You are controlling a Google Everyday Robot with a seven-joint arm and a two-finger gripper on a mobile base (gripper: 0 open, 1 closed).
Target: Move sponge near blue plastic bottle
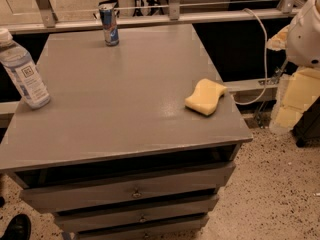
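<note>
The pale yellow sponge (205,97) lies flat on the grey cabinet top (115,89), near its right edge. The blue plastic bottle (24,71), clear pale blue with a white cap and label, stands tilted at the far left edge of the top. The sponge and bottle are far apart, on opposite sides. My gripper (295,101) hangs off the table at the right edge of the view, beside and right of the sponge, holding nothing that I can see. The white arm housing (307,34) is above it.
A short blue-and-silver can (109,25) stands at the back of the top. Drawers (135,191) are below the front edge. A white cable (262,49) loops at the right. A metal rail (175,18) runs behind. A dark shoe (15,227) is at bottom left.
</note>
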